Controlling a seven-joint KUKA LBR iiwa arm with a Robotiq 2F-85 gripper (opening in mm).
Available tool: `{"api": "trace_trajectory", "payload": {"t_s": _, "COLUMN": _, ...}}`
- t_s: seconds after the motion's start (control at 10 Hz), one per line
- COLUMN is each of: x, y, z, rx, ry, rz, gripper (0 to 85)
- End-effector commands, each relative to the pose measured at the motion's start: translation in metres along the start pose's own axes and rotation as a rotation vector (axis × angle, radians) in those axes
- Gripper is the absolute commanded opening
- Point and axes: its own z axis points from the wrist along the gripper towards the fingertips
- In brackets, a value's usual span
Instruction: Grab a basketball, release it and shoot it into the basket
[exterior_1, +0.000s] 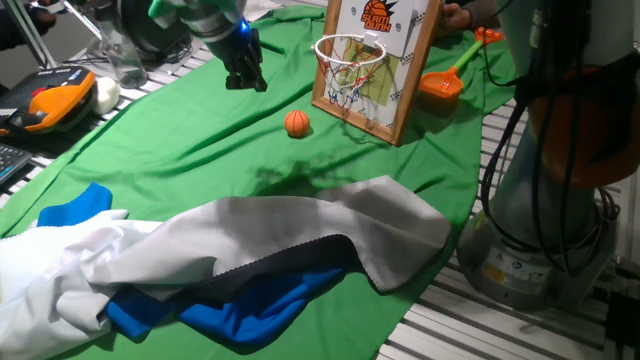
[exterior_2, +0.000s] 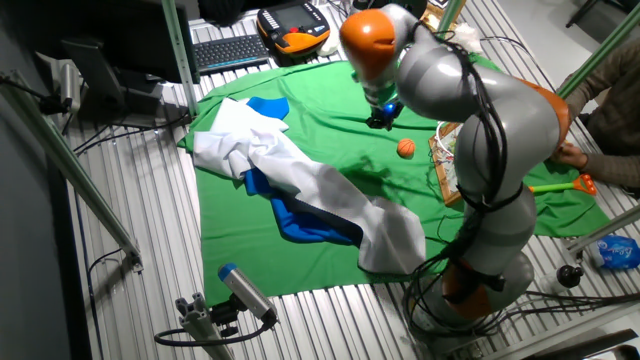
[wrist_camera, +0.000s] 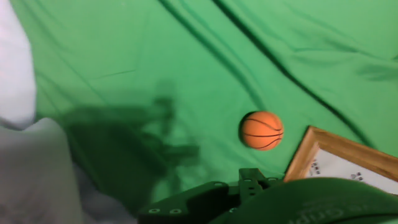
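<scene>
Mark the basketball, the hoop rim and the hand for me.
basketball (exterior_1: 297, 123), one fixed view, centre of the ball.
hoop rim (exterior_1: 340, 43), one fixed view, white ring on its near-left arc.
hand (exterior_1: 246, 82), one fixed view, midway between the dark fingertips.

Hand view: backboard cut off at the right and bottom edges; hoop out of frame. Gripper jaw spacing indeterminate in all views.

Basket backboard: orange b-ball logo w/ orange lettering, too small to read. No other legible text.
</scene>
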Motion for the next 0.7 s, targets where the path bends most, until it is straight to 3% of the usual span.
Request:
{"api": "trace_trajectory", "payload": {"t_s": 0.0, "x": -0.002, "y": -0.002, "z": 0.006, "rx": 0.020, "ry": -0.007, "rz": 0.005, "gripper": 17.0}}
{"api": "trace_trajectory", "payload": {"t_s": 0.2, "x": -0.006, "y": -0.009, "z": 0.029, "rx": 0.000, "ry": -0.034, "rz": 0.013, "gripper": 51.0}}
{"api": "trace_trajectory", "payload": {"t_s": 0.3, "x": -0.008, "y": -0.013, "z": 0.040, "rx": -0.023, "ry": -0.041, "rz": 0.017, "gripper": 51.0}}
{"api": "trace_trajectory", "payload": {"t_s": 0.5, "x": -0.010, "y": -0.024, "z": 0.064, "rx": -0.037, "ry": -0.064, "rz": 0.002, "gripper": 51.0}}
{"api": "trace_trajectory", "payload": {"t_s": 0.6, "x": -0.012, "y": -0.029, "z": 0.080, "rx": -0.047, "ry": -0.076, "rz": 0.005, "gripper": 68.0}}
